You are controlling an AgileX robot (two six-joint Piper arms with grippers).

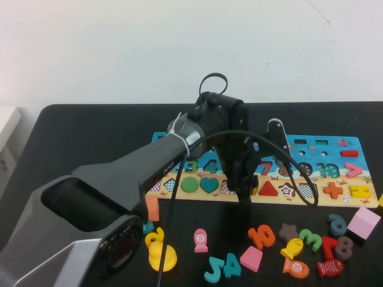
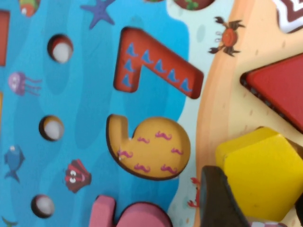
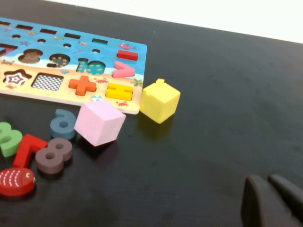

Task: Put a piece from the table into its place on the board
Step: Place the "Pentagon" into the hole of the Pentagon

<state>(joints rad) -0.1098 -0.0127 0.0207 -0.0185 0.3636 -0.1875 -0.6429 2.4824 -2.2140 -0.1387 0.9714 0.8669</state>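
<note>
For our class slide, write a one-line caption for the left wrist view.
Left gripper around the yellow block on the board, beside the red triangle.

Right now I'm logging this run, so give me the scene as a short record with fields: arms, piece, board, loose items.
left gripper: over the board's shape strip, fingers either side of the yellow pentagon piece
grip: cannot tell whether it is clamped or let go
piece: at its place beside the red triangle; seating not clear
right gripper: low over bare table, off the board, shut
board: number 7 cut-out empty
loose items: pink cube, yellow block
</note>
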